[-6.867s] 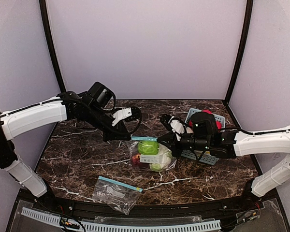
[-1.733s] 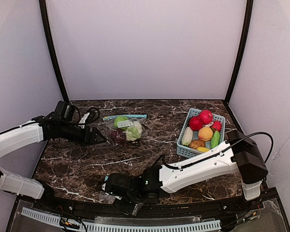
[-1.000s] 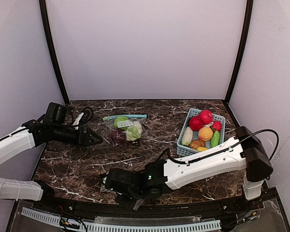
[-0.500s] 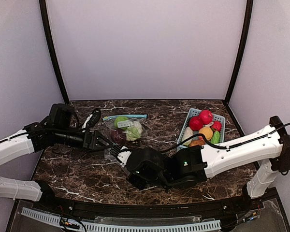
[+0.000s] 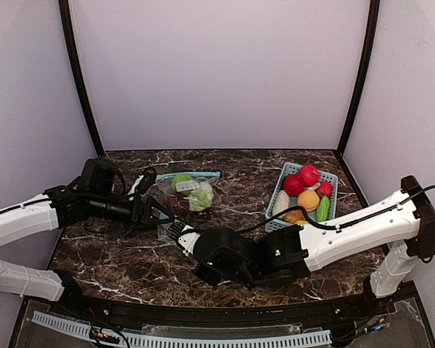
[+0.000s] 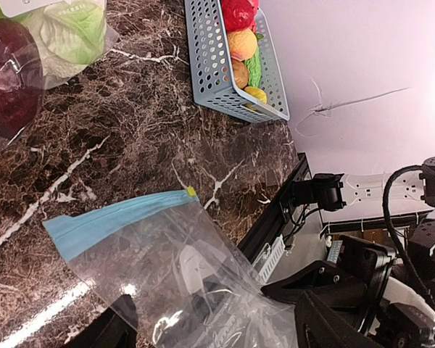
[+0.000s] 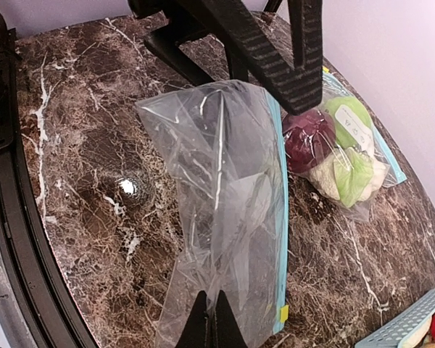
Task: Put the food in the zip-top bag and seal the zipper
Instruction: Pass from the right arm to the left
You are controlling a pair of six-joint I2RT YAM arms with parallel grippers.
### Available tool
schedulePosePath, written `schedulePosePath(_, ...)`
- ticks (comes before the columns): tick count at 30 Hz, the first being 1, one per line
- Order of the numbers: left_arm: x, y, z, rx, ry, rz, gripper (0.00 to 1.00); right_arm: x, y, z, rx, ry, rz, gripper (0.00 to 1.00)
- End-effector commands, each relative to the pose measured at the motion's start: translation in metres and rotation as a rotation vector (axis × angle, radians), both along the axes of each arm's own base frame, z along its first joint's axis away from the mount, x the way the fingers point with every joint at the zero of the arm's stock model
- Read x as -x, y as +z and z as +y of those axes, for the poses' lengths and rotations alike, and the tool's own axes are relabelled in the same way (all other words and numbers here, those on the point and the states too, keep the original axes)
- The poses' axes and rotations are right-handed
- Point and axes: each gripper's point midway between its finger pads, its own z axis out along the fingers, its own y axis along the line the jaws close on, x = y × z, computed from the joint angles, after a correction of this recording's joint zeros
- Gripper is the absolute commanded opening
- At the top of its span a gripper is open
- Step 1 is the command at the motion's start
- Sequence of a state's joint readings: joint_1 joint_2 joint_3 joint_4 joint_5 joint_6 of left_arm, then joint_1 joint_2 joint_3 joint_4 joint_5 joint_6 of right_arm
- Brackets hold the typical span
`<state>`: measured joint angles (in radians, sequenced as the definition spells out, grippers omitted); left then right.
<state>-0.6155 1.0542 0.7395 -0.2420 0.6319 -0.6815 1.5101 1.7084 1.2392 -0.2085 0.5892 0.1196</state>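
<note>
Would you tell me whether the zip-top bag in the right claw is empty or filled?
Empty: the zip-top bag shows only clear plastic, with nothing inside.

Plain lilac walls [image 5: 217,72] — dark marbled table [image 5: 109,254] below

The right tool [image 7: 210,322], pinching the empty zip-top bag [image 7: 225,188], has carried it from the counter's [image 5: 246,167] near edge to just before the filled bag [image 5: 188,194]. The left tool [image 5: 158,211] has closed in, jaws spread either side of it.
</note>
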Motion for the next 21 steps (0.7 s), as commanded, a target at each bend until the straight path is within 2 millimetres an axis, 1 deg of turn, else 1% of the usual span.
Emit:
schedulePosePath(1,-0.004,-0.006,-0.005,0.023,0.012,0.015,0.74,0.005,0.014,0.009,-0.061,0.051,-0.019,0.0)
schedulePosePath(3,-0.005,-0.005,-0.008,0.046,0.013,0.018,0.67,0.005,0.013,0.008,-0.059,0.05,-0.021,0.0)
schedulePosePath(4,-0.005,-0.005,-0.01,0.055,0.007,0.022,0.61,0.004,0.012,0.008,-0.058,0.047,-0.023,0.0)
schedulePosePath(5,-0.006,-0.005,-0.011,0.059,0.006,0.025,0.59,0.003,0.011,0.008,-0.055,0.04,-0.025,0.0)
schedulePosePath(6,-0.006,-0.005,-0.012,0.06,0.004,0.026,0.54,0.003,0.011,0.008,-0.055,0.04,-0.025,0.0)
schedulePosePath(7,-0.006,-0.006,-0.012,0.059,0.004,0.028,0.52,0.003,0.011,0.007,-0.056,0.04,-0.026,0.0)
schedulePosePath(8,-0.006,-0.007,-0.012,0.056,0.006,0.029,0.45,0.003,0.01,0.007,-0.056,0.042,-0.024,0.0)
schedulePosePath(9,-0.006,-0.008,-0.012,0.055,0.007,0.031,0.42,0.004,0.01,0.007,-0.059,0.046,-0.023,0.0)
schedulePosePath(10,-0.006,-0.008,-0.012,0.054,0.007,0.03,0.35,0.004,0.009,0.007,-0.058,0.048,-0.022,0.0)
schedulePosePath(11,-0.006,-0.008,-0.012,0.054,0.01,0.03,0.32,0.004,0.009,0.007,-0.059,0.048,-0.022,0.0)
schedulePosePath(12,-0.007,-0.006,-0.012,0.059,0.01,0.024,0.26,0.004,0.008,0.005,-0.057,0.045,-0.023,0.0)
schedulePosePath(13,-0.008,-0.005,-0.012,0.059,0.014,0.019,0.23,0.003,0.008,0.004,-0.058,0.04,-0.024,0.0)
schedulePosePath(14,-0.009,-0.003,-0.012,0.063,0.019,0.008,0.17,0.002,0.008,0.002,-0.061,0.031,-0.021,0.0)
schedulePosePath(15,-0.011,-0.001,-0.012,0.063,0.027,-0.005,0.14,0.001,0.009,0.0,-0.069,0.02,-0.017,0.02)
schedulePosePath(17,-0.015,0.008,-0.011,0.079,0.04,-0.044,0.03,-0.002,0.012,-0.006,-0.091,-0.002,-0.002,0.19)
schedulePosePath(19,-0.018,0.019,-0.011,0.103,0.046,-0.097,0.01,-0.006,0.021,-0.014,-0.129,-0.019,0.011,0.38)
schedulePosePath(20,-0.02,0.028,-0.012,0.122,0.045,-0.137,0.01,-0.007,0.025,-0.017,-0.152,-0.025,0.02,0.46)
schedulePosePath(21,-0.022,0.032,-0.012,0.13,0.044,-0.16,0.01,-0.009,0.029,-0.021,-0.175,-0.03,0.031,0.53)
